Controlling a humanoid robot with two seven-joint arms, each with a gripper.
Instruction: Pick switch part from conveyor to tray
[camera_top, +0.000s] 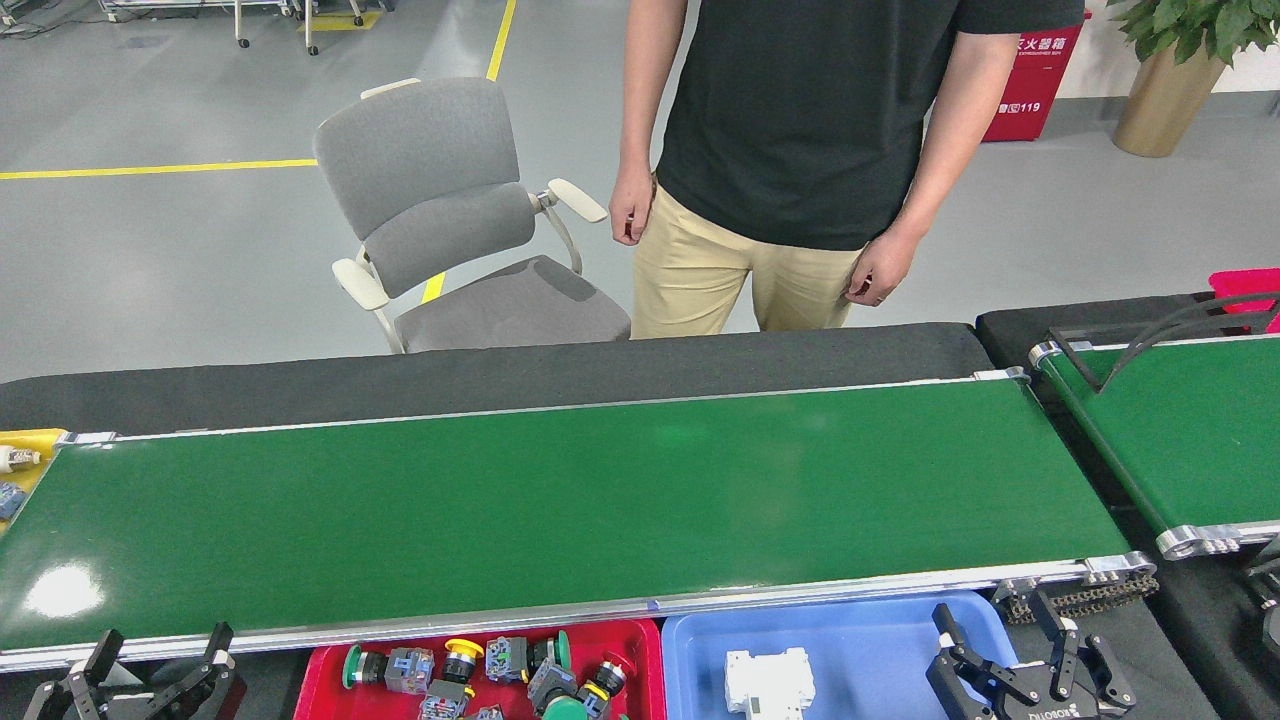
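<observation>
- One long green conveyor (560, 510) with silver rails runs across the view from left to right; its belt is bare, with no switch part lying on it.
- A drive chain (1075, 602) shows at its near right corner.
- A second, shorter green belt (1190, 440) sits at the right edge, with a black bent bar (1160, 335) at its far end.
- Two trays sit against the near rail: a red tray (640, 650) on the left and a blue tray (870, 650) on the right.
- The red tray holds a cluster of push-button switches (480, 670) with green, yellow and red caps; they overlap, so I cannot count them exactly.
- The blue tray holds one white switch part (768, 685), near its front left.
- My right claw (1005, 635) hangs over the right end of the blue tray, its two fingers spread apart and holding nothing.
- My left claw (160, 655) sits at the lower left, just before the near rail, its two fingers also apart and empty.
- One person in a black shirt (810, 120) and tan trousers stands behind the black desk (500, 375), both hands hanging down.
- One grey chair (450, 230) stands to the person's side.
- A yellow bin (25, 465) peeks in at the left edge.
</observation>
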